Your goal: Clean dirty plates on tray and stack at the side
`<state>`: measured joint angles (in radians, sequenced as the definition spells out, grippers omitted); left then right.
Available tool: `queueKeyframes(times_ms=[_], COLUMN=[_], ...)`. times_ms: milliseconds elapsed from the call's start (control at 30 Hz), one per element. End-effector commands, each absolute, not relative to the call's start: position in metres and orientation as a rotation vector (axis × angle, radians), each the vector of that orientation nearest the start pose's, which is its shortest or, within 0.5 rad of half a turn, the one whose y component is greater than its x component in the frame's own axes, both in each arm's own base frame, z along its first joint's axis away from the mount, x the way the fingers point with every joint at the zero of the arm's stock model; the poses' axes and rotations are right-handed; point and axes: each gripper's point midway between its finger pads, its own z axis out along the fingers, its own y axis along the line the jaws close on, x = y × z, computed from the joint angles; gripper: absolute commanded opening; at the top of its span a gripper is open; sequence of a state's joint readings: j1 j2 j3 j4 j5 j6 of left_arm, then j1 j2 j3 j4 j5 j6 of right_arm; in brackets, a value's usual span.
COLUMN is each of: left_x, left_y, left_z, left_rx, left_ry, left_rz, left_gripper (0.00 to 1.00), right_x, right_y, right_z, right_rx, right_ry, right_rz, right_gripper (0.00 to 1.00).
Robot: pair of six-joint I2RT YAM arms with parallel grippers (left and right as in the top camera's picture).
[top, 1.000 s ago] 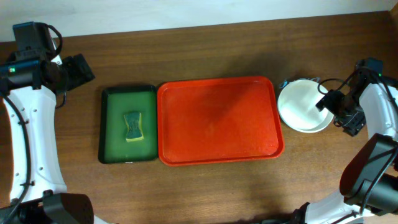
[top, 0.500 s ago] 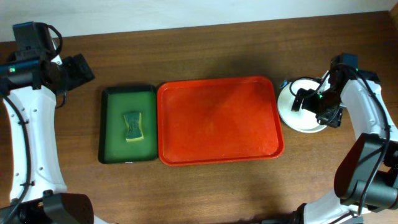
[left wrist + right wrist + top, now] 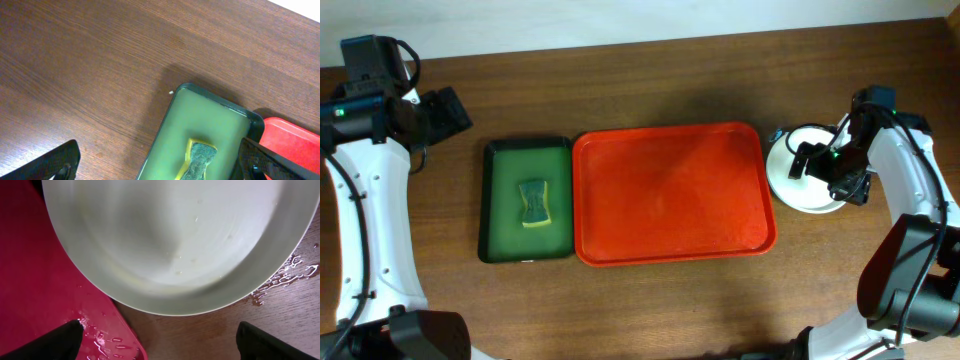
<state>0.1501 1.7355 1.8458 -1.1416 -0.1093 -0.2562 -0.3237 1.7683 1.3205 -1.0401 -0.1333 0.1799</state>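
Note:
The red tray lies mid-table with no plates on it; its wet corner shows in the right wrist view. The plates sit stacked on the table just right of the tray, a cream-white one on top, which fills the right wrist view. A pale blue-green edge peeks out at the stack's upper left. My right gripper hovers over the stack, open and empty. My left gripper is open and empty, high at the far left, away from the plates.
A dark green tray holding a yellow-green sponge touches the red tray's left side; both show in the left wrist view, with the sponge low. Water drops lie on the table by the stack.
My right gripper moved left from the stack's right edge to over the plates within the first half second, then held still. The left arm has not moved.

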Motion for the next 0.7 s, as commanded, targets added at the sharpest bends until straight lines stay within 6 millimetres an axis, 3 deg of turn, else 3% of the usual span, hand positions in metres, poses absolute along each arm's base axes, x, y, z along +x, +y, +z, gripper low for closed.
queueKeyframes(times_ms=[0, 133, 300, 367, 433, 500, 567, 667], left_x=[0.419, 0.419, 0.419, 0.419, 0.419, 0.419, 0.419, 0.419], left_y=[0.082, 0.082, 0.082, 0.082, 0.082, 0.082, 0.082, 0.082], left_z=[0.249, 0.249, 0.249, 0.249, 0.249, 0.249, 0.249, 0.249], left_rx=[-0.579, -0.579, -0.579, -0.579, -0.579, -0.579, -0.579, -0.579], left_ry=[2.533, 2.533, 2.533, 2.533, 2.533, 2.533, 2.533, 2.533], left_rz=[0.103, 0.103, 0.104, 0.103, 0.103, 0.104, 0.104, 0.103], left_gripper=[0.99, 0.99, 0.99, 0.99, 0.99, 0.99, 0.99, 0.99], right_x=[0.328, 0.329, 0.316, 0.299, 0.281, 0.251, 0.218, 0.17], right_y=[-0.083, -0.084, -0.079, -0.073, -0.061, -0.031, -0.007, -0.005], right_z=[0.081, 0.111, 0.206, 0.254, 0.289, 0.333, 0.365, 0.395], right_rx=[0.729, 0.696, 0.597, 0.544, 0.484, 0.344, 0.215, 0.176], right_ry=[2.942, 2.853, 2.57, 2.42, 2.304, 2.154, 2.025, 1.852], right_rz=[0.206, 0.189, 0.139, 0.116, 0.106, 0.129, 0.141, 0.092], right_gripper=[0.98, 0.98, 0.98, 0.98, 0.99, 0.99, 0.98, 0.98])
